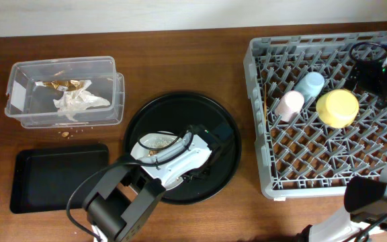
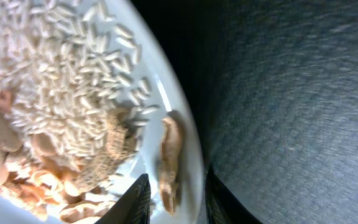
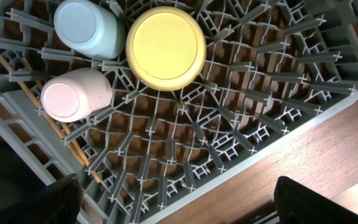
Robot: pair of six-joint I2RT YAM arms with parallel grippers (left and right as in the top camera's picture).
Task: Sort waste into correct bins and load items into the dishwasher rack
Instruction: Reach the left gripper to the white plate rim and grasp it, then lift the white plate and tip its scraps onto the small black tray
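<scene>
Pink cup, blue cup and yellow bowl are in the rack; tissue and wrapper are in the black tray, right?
No. Overhead view shows tissue and wrapper in the clear tub, not the black tray. Pink cup, blue cup and yellow bowl are in the rack.

— Where are we, a kitchen?
— We'd say a robotics lab staged as one: a wooden surface (image 1: 180, 60) against a plain white wall (image 1: 180, 13), a grey dishwasher rack (image 1: 255, 94) sitting straight on it, a clear tub (image 1: 62, 64) beside a shallow black tray (image 1: 59, 178), and cabled black robot arms (image 1: 123, 208) reaching in.
</scene>
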